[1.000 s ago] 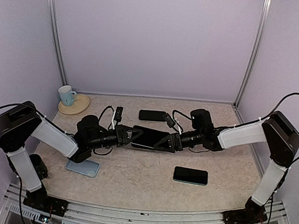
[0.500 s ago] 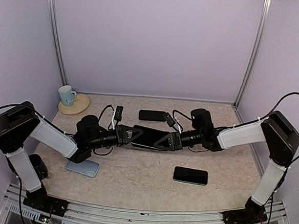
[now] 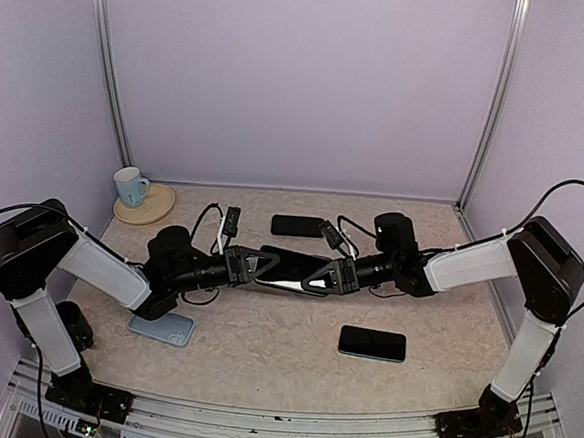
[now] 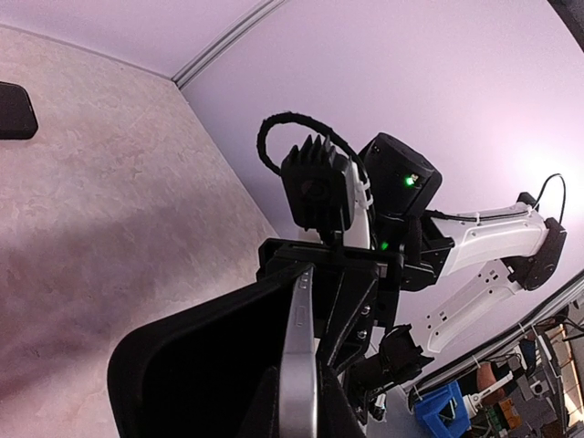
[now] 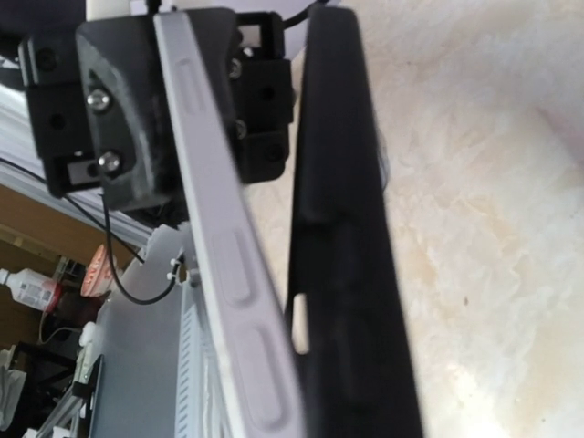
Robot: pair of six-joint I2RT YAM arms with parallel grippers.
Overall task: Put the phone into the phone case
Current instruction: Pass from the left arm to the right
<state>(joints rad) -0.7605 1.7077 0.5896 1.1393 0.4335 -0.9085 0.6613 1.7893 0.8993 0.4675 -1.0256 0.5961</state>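
On your table (image 3: 262, 362), the largest thing in play was the phone (image 5: 219, 237). It hung at mid-table with its long axis running left to right, one end toward each arm. Its silver side rail faced the right wrist camera. The black phone case (image 5: 342, 228) lay along it, close to the phone at the right arm's end and splayed away from it toward the left arm's end.

Your left gripper (image 3: 267, 266) was clamped shut on the phone's left end. Your right gripper (image 3: 314, 275) sat around the right end of the phone and case, but you could not tell whether it had actually bitten down.

A second earlier the right gripper's jaws had been spread wide, and they had since drawn much narrower. The left gripper's hold and the phone's heading were unchanged. The spare phone (image 3: 373, 342), the pale blue case (image 3: 161, 327) and the mug (image 3: 129, 185) had not moved.
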